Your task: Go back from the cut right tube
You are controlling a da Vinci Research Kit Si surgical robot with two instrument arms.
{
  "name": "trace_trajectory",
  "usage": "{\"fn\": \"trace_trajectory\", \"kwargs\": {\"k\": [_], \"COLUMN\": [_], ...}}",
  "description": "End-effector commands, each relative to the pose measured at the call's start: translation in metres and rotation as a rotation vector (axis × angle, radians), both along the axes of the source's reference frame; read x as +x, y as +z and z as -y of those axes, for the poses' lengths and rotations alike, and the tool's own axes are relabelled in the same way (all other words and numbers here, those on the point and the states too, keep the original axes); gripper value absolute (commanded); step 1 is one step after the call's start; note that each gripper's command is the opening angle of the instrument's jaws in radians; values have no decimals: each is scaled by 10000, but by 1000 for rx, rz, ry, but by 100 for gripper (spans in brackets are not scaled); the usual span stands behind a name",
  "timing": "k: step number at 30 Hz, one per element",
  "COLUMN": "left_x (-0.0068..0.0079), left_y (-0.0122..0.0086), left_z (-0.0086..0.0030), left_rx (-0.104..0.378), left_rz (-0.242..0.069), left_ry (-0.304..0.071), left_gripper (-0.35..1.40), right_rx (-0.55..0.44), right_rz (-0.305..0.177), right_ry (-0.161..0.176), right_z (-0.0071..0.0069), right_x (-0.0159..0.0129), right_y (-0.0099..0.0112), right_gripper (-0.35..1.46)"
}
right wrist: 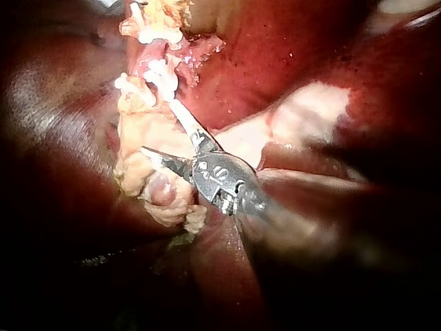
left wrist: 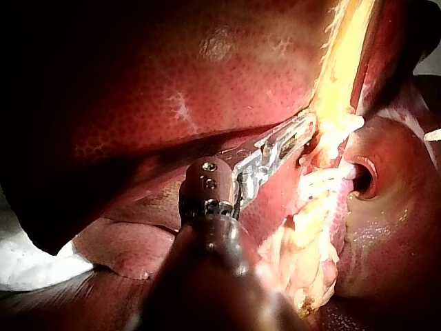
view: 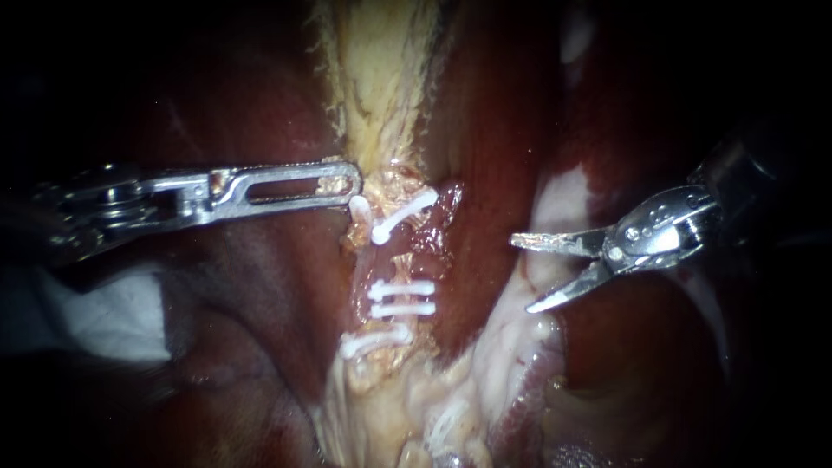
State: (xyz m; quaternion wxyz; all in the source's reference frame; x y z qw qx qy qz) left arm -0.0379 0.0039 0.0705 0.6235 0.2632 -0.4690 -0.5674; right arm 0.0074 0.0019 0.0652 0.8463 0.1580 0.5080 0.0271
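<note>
Right of pale clipped tube [view: 397, 260], well apart: silver right instrument [view: 521, 275], curved blades wide, empty. Slotted steel left instrument [view: 351, 184] grips yellowish tissue [view: 381, 104] just above white plastic clips [view: 401, 289].

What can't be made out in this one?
Cut tube ends: endoscope view, lost among clips and ragged tissue.
Tip of left instrument: left wrist view, hidden in yellow tissue.
Shaft of right instrument: endoscope view, fades into dark near the edge.
Tissue under it: right wrist view, covered by its blurred shaft.
</note>
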Motion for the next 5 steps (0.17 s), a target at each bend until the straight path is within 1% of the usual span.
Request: {"fn": "trace_trajectory", "kwargs": {"k": [1, 5], "left_x": [0, 1], "left_y": [-1, 0], "left_z": [1, 1], "left_rx": [0, 0], "left_rz": [0, 1], "left_ry": [1, 1], "left_gripper": [-35, -35], "right_rx": [0, 0], "right_rz": [0, 0], "right_ry": [0, 0], "right_z": [0, 0], "right_x": [0, 0], "right_y": [0, 0], "right_gripper": [143, 143]}}
